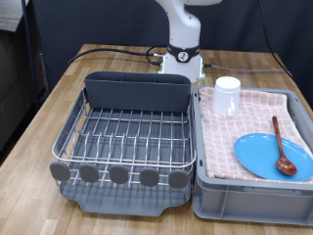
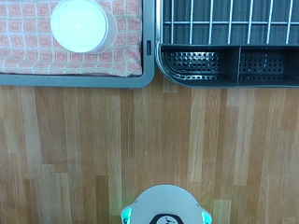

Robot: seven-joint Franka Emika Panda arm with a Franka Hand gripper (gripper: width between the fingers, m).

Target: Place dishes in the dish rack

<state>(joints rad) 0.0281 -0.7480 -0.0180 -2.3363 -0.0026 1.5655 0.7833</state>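
Fingers unseen, dish rack [image 1: 127, 137] empty, cup [image 1: 227, 95], plate [image 1: 271, 156], spoon [image 1: 281, 147] in bin [image 1: 249, 194]

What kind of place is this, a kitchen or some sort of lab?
Probably a lab dressed as a kitchen corner: a robot arm is bolted to a wooden table, beside a dish rack and a bin holding a cup, plate and spoon.
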